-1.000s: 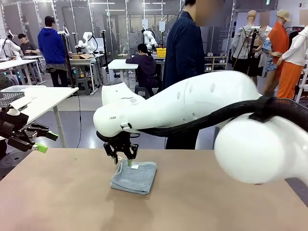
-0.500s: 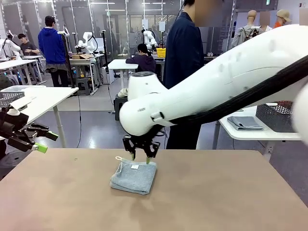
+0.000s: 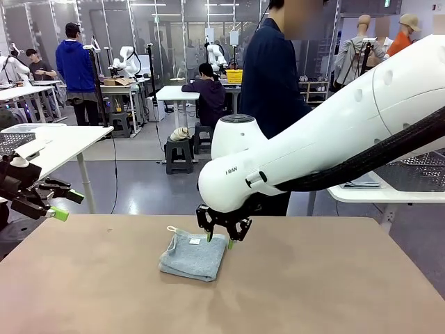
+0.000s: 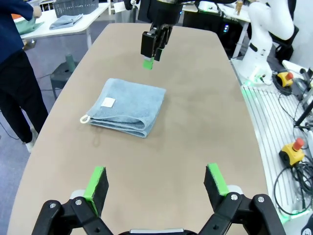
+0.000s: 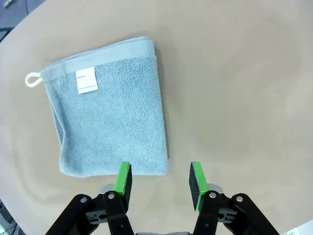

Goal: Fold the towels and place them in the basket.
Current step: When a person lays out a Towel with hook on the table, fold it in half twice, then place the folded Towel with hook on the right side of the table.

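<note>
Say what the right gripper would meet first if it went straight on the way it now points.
Pointing down, the right gripper would likely meet a corner of the folded blue-grey towel with one finger, the bare table with the other; its height above them is unclear.

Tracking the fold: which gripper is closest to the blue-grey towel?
The right gripper, hovering half-open and empty at the edge of the towel; the left gripper sits wide open at the left side of the table.

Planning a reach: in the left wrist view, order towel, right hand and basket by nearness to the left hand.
1. Blue towel, on the table just ahead of the left hand.
2. Right hand, just beyond the towel.
3. Basket, on the side table, far left.
</note>
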You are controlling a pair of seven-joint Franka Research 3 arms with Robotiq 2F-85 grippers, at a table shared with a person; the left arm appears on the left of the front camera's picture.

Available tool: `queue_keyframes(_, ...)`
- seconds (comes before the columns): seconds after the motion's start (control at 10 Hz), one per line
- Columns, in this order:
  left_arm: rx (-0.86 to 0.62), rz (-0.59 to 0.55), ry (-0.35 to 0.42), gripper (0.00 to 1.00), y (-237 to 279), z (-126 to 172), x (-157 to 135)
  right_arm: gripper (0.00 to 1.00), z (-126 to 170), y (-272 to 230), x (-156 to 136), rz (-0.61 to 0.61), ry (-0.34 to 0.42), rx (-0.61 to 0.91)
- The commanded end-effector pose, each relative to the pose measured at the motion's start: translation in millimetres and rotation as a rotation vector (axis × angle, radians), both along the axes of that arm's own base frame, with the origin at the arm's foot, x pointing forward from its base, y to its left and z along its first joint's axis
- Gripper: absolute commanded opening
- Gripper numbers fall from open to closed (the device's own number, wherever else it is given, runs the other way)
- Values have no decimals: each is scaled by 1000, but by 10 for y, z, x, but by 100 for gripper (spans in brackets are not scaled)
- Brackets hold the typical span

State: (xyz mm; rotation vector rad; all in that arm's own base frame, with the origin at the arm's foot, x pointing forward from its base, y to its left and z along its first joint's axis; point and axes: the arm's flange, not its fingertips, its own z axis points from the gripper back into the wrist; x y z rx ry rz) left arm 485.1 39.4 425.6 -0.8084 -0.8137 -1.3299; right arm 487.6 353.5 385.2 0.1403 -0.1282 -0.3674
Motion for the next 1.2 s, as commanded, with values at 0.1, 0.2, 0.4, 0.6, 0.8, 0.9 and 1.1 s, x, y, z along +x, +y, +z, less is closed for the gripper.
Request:
queue_keyframes(0.1,6,1,-5,100,3,10,-9,61,19,3,7,-4,3,-2)
queue_keyframes(0.2,6,1,-5,100,3,10,-9,61,19,3,7,-4,3,-2)
queue_keyframes(0.4,6,1,-5,100,3,10,-9,61,19,3,7,-4,3,-2)
queue_keyframes(0.6,6,1,-5,100,3,10,-9,61,19,3,7,-4,3,-2)
queue_keyframes(0.8,6,1,-5,100,3,10,-9,61,19,3,7,-4,3,-2)
queue_keyframes(0.9,6,1,-5,100,3,10,-9,61,19,3,7,-4,3,-2)
queue_keyframes(1.1,6,1,-5,100,3,10,-9,61,19,3,7,-4,3,-2)
